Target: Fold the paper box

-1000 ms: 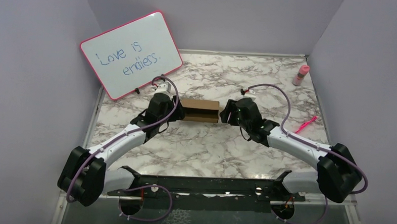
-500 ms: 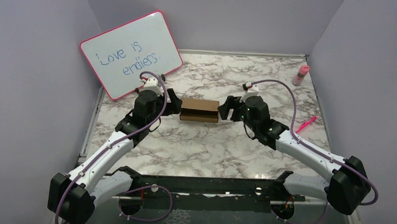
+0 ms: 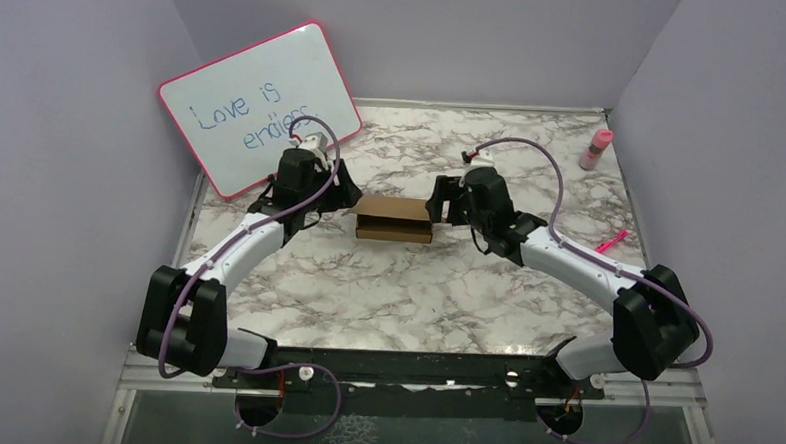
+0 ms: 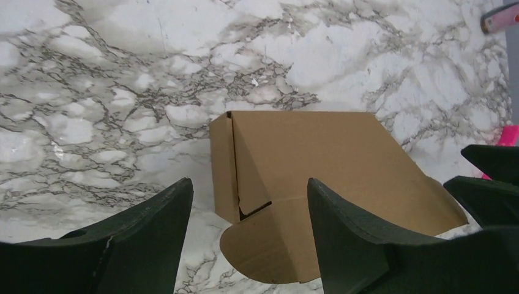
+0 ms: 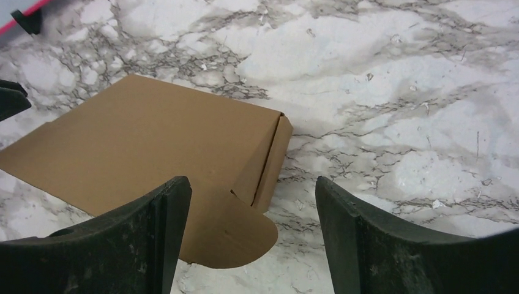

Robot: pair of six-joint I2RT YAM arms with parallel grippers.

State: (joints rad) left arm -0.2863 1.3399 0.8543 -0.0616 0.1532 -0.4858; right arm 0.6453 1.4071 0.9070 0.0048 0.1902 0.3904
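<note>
Both spread apart, empty: left end effector (image 3: 343,194) and right end effector (image 3: 436,200) flank the paper box (image 3: 395,220), each facing its own end, ready to tuck.

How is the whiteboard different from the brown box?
The whiteboard is white with a pink rim; the paper box is plain brown. The whiteboard has blue writing on it; the paper box has none that shows. The whiteboard stands propped up at the back left; the paper box lies low near the middle of the marble table. Both are rectangles.
</note>
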